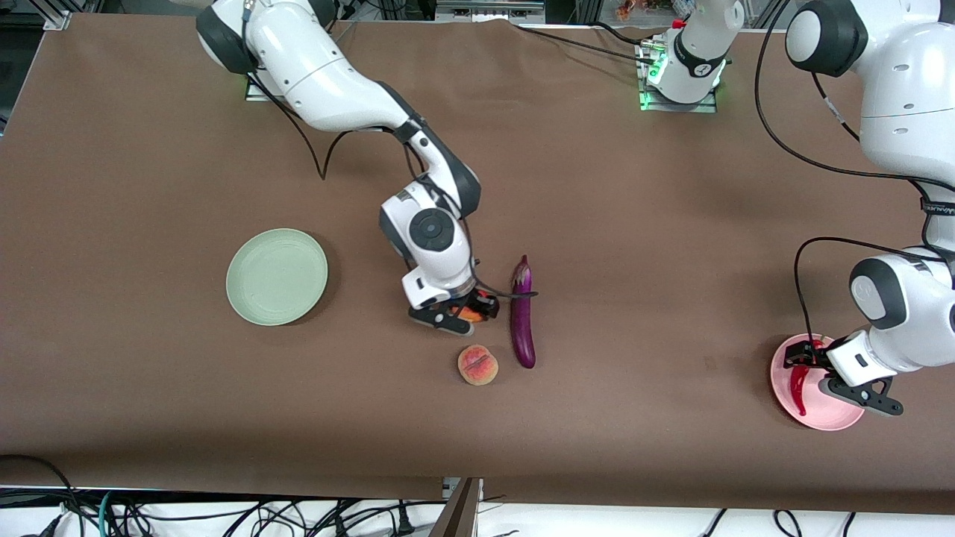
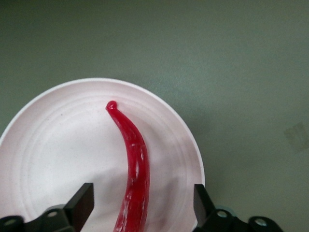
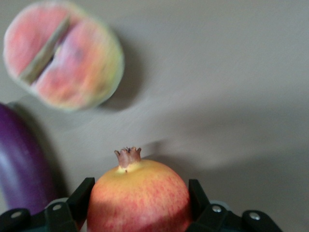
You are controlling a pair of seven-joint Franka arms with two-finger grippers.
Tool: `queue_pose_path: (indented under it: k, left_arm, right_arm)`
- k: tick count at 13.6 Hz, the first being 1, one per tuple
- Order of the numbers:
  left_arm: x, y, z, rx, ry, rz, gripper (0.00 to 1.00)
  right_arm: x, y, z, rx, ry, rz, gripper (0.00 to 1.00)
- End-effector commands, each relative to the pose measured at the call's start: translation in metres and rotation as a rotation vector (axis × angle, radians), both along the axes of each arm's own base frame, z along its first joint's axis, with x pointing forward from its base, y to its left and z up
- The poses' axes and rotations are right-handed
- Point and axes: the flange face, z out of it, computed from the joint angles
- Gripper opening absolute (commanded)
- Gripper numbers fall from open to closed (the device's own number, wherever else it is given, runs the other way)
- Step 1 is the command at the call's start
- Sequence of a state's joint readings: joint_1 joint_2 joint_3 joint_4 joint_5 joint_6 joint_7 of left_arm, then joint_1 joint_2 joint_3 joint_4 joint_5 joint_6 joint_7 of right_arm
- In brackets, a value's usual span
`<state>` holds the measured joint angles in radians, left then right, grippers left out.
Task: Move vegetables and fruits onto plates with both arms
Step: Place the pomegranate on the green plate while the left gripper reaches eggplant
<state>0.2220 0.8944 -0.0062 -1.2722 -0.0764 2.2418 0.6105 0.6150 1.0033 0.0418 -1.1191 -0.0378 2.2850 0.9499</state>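
Right gripper (image 1: 464, 313) is low at mid-table, straddling the pomegranate (image 3: 139, 195). In the right wrist view the two fingers sit against the fruit's sides, so it reads as clamped on it; whether the fruit is off the cloth yet, cannot tell. Peach (image 1: 477, 365) lies just nearer the camera than the gripper, eggplant (image 1: 523, 312) just beside it toward the left arm's end. Both are untouched on the table.

Step in hand, as judged: lift the pomegranate and carry it to the green plate (image 1: 277, 277), which is empty and sits toward the right arm's end.
- Round, smooth fruit: keep the grip across its widest part and lift straight up first, so it does not roll out.
- Clear the peach and eggplant before swinging across.
- Set down low over the plate's middle; a drop from height would likely make it roll off.

Left gripper (image 1: 834, 373) hovers low over the pink plate (image 1: 830, 418). Fingers are spread apart, nothing held. Chili (image 2: 133, 166) lies on the plate between and below them, released.

Pose: right arm reaches out from its base, elbow bent, wrist pointing down at the table. Left arm is folded close to its end, wrist tilted over the plate.
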Motion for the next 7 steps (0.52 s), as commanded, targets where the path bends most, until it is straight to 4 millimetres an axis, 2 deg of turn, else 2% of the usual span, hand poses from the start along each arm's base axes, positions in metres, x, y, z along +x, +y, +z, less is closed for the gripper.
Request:
queue_pose_path:
  k: [1, 2, 3, 4, 5, 7]
  left_arm:
    - [0.006, -0.011, 0.022, -0.038, 0.016, -0.009, 1.00]
    - [0.005, -0.030, 0.024, -0.066, 0.035, -0.034, 1.00]
    - [0.006, -0.060, 0.021, -0.114, 0.058, -0.065, 1.00]
    - [0.007, -0.081, 0.023, -0.142, 0.071, -0.091, 1.00]
    - [0.009, -0.100, 0.026, -0.165, 0.071, -0.116, 1.00]
    - [0.011, -0.138, 0.028, -0.210, 0.068, -0.159, 1.00]
  right_arm:
    - [0.026, -0.055, 0.051, -0.083, 0.061, 0.157, 0.00]
    - [0.029, -0.077, 0.067, -0.130, 0.106, 0.267, 0.00]
    - [0.037, -0.112, 0.079, -0.176, 0.161, 0.325, 0.00]
    - [0.042, -0.141, 0.087, -0.217, 0.197, 0.357, 0.00]
    - [0.042, -0.171, 0.090, -0.261, 0.238, 0.373, 0.00]
    - [0.026, -0.208, 0.091, -0.295, 0.303, 0.359, 0.00]
